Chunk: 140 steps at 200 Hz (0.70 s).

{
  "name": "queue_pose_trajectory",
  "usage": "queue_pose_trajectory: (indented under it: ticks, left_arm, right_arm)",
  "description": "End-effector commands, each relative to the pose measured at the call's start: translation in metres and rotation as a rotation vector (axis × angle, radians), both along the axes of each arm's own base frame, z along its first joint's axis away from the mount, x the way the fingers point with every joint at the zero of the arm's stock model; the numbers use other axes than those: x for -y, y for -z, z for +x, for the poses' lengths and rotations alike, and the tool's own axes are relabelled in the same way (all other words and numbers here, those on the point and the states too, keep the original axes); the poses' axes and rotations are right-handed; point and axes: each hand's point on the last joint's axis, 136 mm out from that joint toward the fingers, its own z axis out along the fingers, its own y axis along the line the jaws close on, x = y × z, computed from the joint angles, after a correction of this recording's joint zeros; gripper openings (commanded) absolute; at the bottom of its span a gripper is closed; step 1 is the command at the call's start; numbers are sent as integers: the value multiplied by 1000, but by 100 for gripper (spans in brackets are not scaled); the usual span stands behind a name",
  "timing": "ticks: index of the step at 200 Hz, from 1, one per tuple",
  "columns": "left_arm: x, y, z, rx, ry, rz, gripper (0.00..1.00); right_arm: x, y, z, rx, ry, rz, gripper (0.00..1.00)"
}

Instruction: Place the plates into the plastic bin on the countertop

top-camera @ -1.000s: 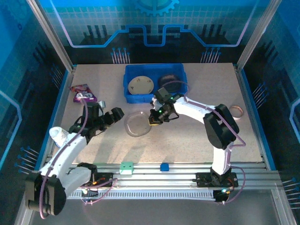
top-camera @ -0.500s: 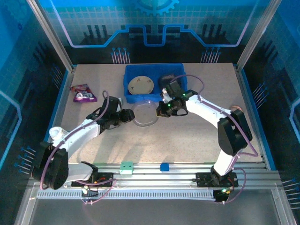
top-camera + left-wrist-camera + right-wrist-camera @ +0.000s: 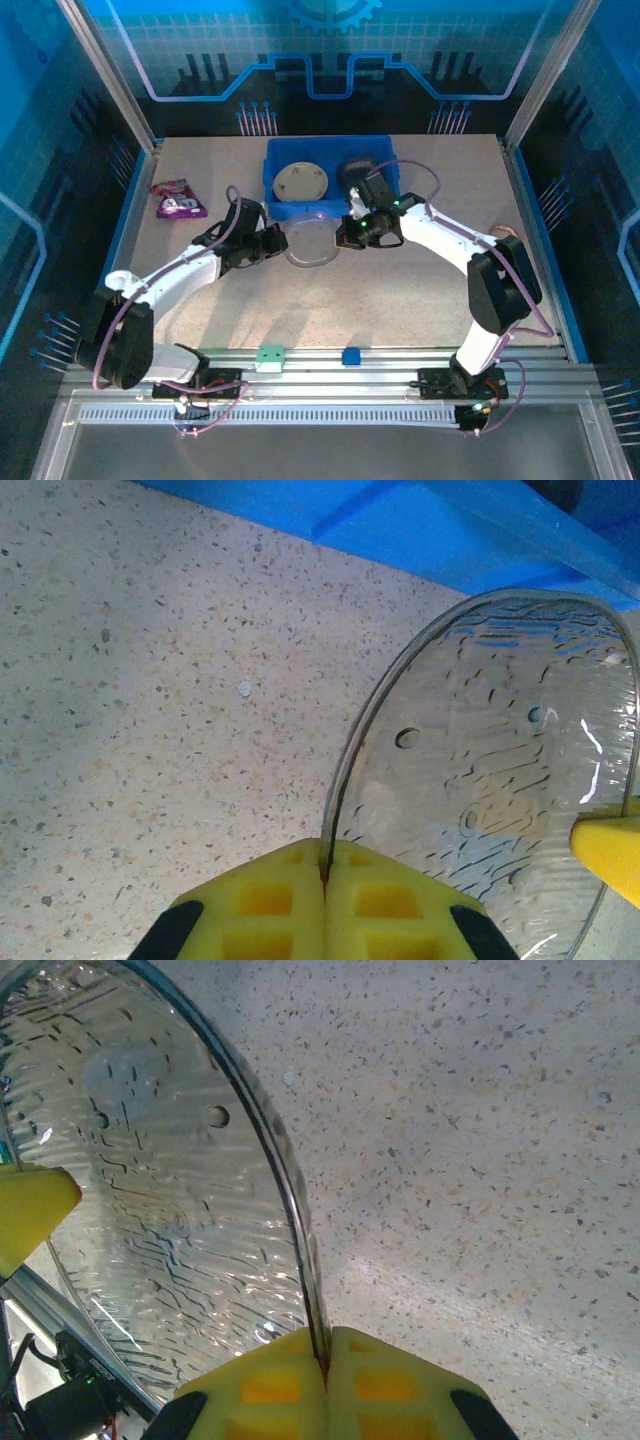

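Observation:
A smoky translucent plate (image 3: 312, 245) hangs just above the countertop (image 3: 400, 290), close in front of the blue plastic bin (image 3: 276, 192). My left gripper (image 3: 274, 243) is shut on its left rim and my right gripper (image 3: 349, 232) is shut on its right rim. In the left wrist view the yellow pads (image 3: 270, 900) pinch the plate's edge (image 3: 345, 780). The right wrist view has the rim (image 3: 285, 1190) clamped between its pads (image 3: 390, 1385). A cream floral plate (image 3: 300, 182) and a dark plate (image 3: 357, 170) lie in the bin.
A purple snack packet (image 3: 178, 198) lies at the left. A tape ring (image 3: 506, 233) sits at the right, partly behind the right arm. A green block (image 3: 270, 354) and a blue block (image 3: 350, 355) rest on the front rail.
The right gripper carried the translucent plate back toward the bin. The left arm reached in and shut its jaws on the plate's left rim.

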Motion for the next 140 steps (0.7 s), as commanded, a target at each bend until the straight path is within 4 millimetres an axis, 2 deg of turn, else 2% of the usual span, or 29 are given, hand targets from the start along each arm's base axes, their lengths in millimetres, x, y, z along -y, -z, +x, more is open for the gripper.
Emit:
queue_pose_trajectory:
  ticks: [1, 14, 44, 78, 116, 140]
  left_arm:
    - [2, -8, 7, 24, -7, 11, 0]
    - [1, -10, 8, 28, -8, 19, 0]
    - [-2, -19, 12, 48, -3, 51, 0]
    - [-2, -35, 22, 90, 8, 77, 0]
    - [7, -55, 43, 137, 24, 73, 0]
    - [17, -76, 70, 182, 39, 79, 0]
  right_arm:
    - [2, -10, 3, 7, 15, 44, 0]
    - [6, -9, 5, 2, 31, 47, 0]
    - [24, -19, 14, 29, 87, 96, 32]
    - [62, -44, 24, 110, 174, 92, 57]
    - [117, -66, 29, 193, 311, 52, 65]
    - [149, -76, 28, 239, 410, 48, 65]
